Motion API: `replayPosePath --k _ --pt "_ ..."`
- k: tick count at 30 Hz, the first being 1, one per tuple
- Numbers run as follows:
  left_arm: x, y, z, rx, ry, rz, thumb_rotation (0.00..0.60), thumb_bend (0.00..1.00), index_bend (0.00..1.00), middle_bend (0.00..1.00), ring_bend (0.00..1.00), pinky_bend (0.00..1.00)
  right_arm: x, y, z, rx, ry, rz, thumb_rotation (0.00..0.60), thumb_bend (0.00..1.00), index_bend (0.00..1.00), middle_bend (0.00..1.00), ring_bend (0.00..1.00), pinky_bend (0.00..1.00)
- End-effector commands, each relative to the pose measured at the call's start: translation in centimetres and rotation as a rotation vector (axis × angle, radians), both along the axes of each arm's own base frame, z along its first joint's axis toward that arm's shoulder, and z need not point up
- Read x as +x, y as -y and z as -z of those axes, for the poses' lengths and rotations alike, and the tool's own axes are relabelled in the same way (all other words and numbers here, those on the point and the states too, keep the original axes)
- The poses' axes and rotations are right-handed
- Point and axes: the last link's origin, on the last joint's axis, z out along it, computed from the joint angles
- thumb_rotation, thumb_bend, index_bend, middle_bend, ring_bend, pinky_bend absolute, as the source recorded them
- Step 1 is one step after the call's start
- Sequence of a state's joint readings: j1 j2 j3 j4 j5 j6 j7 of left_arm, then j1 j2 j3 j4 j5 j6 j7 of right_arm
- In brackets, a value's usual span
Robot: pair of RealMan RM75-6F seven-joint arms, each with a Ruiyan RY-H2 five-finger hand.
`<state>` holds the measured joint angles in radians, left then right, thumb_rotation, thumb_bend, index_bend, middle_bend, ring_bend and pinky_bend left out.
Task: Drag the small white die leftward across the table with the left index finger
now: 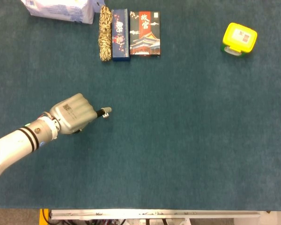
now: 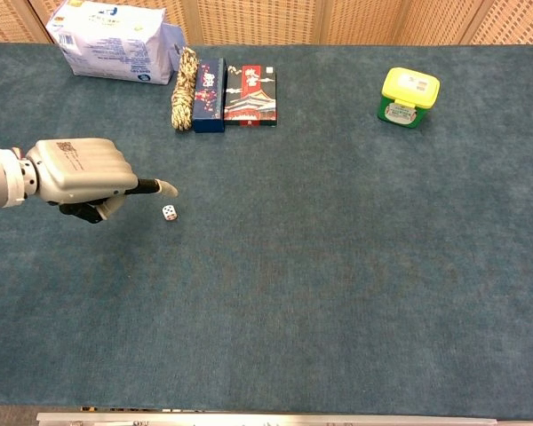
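Observation:
The small white die lies on the teal table, left of centre. My left hand comes in from the left with its fingers curled in and only the index finger stretched out to the right. In the chest view the fingertip hangs just above the die with a small gap showing. In the head view my left hand reaches the same spot and its fingertip covers only part of the die. The hand holds nothing. My right hand is in neither view.
At the back left stand a white-blue packet, a coil of rope and two card boxes. A yellow-lidded green container sits at the back right. The table's front edge runs along the bottom.

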<state>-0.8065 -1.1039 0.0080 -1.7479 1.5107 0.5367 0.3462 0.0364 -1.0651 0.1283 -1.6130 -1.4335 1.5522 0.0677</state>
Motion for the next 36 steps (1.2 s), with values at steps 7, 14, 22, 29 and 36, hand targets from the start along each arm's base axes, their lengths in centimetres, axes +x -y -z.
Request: replayPosePath --k 7,14,22,29,36 --pt "0.4 -0.2 1.2 -0.015 0.001 0.0 0.6 0.99 0.09 1.0 0.98 1.0 -0.2 -0.4 -0.8 -0.01 -0.006 0.032 0.6 0.15 0.33 0.31 0.19 0.35" --pt "0.0 -0.3 1.8 -0.023 -0.011 -0.014 0.6 1.0 0.1 1.0 0.98 1.0 -0.3 -0.5 -1.0 0.005 -0.014 0.051 0.6 0.15 0.33 0.31 0.19 0.35" --pt "-0.1 -0.6 2.6 -0.02 -0.008 -0.016 0.6 1.0 0.11 1.0 0.98 1.0 -0.4 -0.5 -1.2 -0.006 -0.023 0.067 0.6 0.16 0.33 0.32 0.19 0.35" --pt "-0.1 -0.8 3.2 -0.027 0.001 -0.035 0.6 1.0 0.11 1.0 0.99 1.0 -0.6 -0.6 -1.5 -0.011 -0.022 0.08 0.6 0.16 0.33 0.32 0.19 0.35" --pt "-0.5 -0.8 3.5 -0.028 0.001 -0.052 0.6 1.0 0.11 1.0 0.99 1.0 -0.9 -0.5 -1.5 -0.004 -0.034 0.105 0.6 0.16 0.33 0.32 0.19 0.35"
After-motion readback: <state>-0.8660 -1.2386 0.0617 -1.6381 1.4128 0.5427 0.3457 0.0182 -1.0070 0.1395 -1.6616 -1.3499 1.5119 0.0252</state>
